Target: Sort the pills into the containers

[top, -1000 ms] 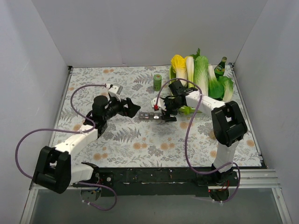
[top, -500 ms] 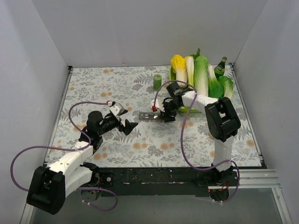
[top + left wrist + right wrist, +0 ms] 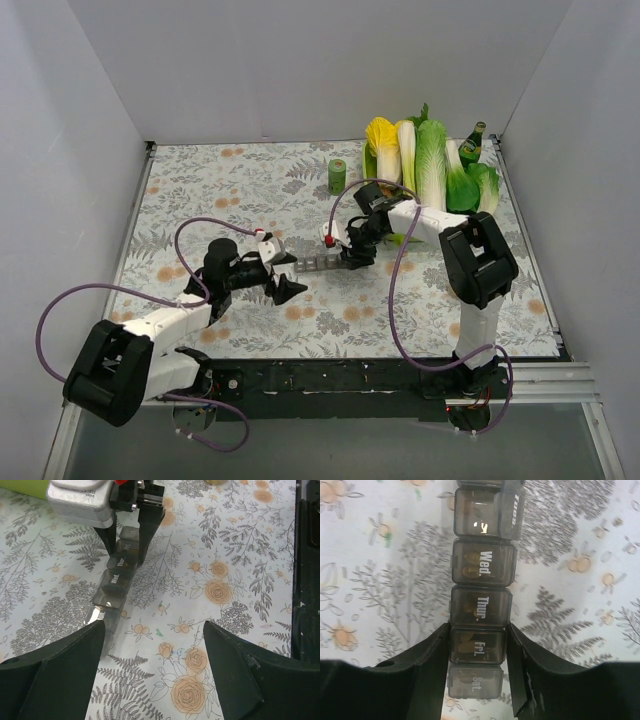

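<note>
Containers (image 3: 318,264) joined in a smoky-lidded strip are laid flat on the floral table (image 3: 420,300), near its middle. The Fri. compartment near one end is clamped between the fingers of the right gripper (image 3: 479,635). Brownish pills (image 3: 469,565) are seen through the Wed. lid. The left gripper (image 3: 154,627) is held spread wide, just beside the strip's other end.

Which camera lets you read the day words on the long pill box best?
The right wrist view. The smoky grey plastic pill box fills it from above, and Tues. to Sat. are readable. The left wrist view shows the box slanted, with only Wed. and Thur. legible. The top view shows it as a tiny grey strip.
</note>
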Tool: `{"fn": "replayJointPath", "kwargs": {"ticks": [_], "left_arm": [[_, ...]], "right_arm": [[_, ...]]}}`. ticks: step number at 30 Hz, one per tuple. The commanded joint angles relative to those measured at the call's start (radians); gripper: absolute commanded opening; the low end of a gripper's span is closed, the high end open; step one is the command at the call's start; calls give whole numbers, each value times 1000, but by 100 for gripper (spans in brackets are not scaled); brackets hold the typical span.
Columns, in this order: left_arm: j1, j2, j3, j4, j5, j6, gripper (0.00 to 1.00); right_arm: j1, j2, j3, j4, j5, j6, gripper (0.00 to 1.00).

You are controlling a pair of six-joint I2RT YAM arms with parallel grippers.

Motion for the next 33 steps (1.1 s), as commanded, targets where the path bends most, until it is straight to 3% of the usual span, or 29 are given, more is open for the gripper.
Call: {"fn": "replayJointPath", "kwargs": {"ticks": [1,7,21,26,30,33], "left_arm": [[-42,28,25,2,-12,51,79],[-51,67,14,54,-86,64,77],[-120,261,168,-101,-280,111,71],[-133,296,192,-156,-375,134,63],[-134,319,235,-182,-437,104,50],[-136,342,270,-213,-445,78,47]], "right_arm": [[41,-63,-52,-40,-56,-27,38],[77,-88,-92,-38,-91,-27,38],[101,-90,-87,-27,-119,-13,37],[101,-91,-89,-26,-122,-8,37],[101,-91,-92,-24,-119,-8,37],[100,-93,-99,-20,-114,-10,37]]}}
